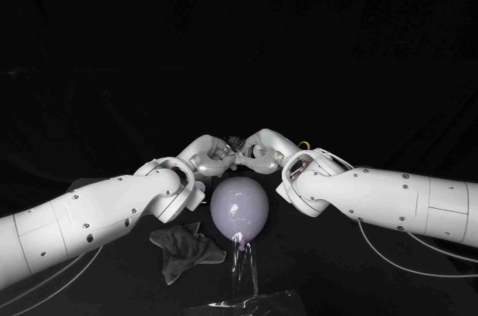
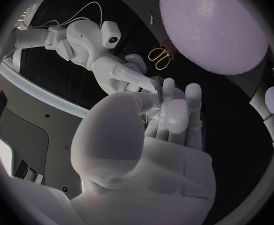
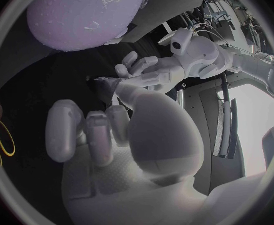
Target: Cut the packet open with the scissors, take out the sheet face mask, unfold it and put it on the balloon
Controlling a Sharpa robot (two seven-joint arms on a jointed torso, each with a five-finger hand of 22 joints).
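Cloth [image 1: 184, 247], dark and crumpled, lies on the black table [image 1: 329, 278] beside the left forearm. The left hand [image 1: 212, 157] reaches in past the balloon, its fingertips closed on a small dark piece [image 1: 236, 144]; whether this is the mask or the packet I cannot tell. The pale lilac balloon [image 1: 241, 207] stands on a clear stand [image 1: 239, 264] on the near side of both hands, bare. The right hand [image 1: 264, 155] meets the left fingertip to fingertip and pinches the same dark piece, its other fingers curled. Yellow-handled scissors [image 2: 161, 51] lie on the table just beyond the right hand.
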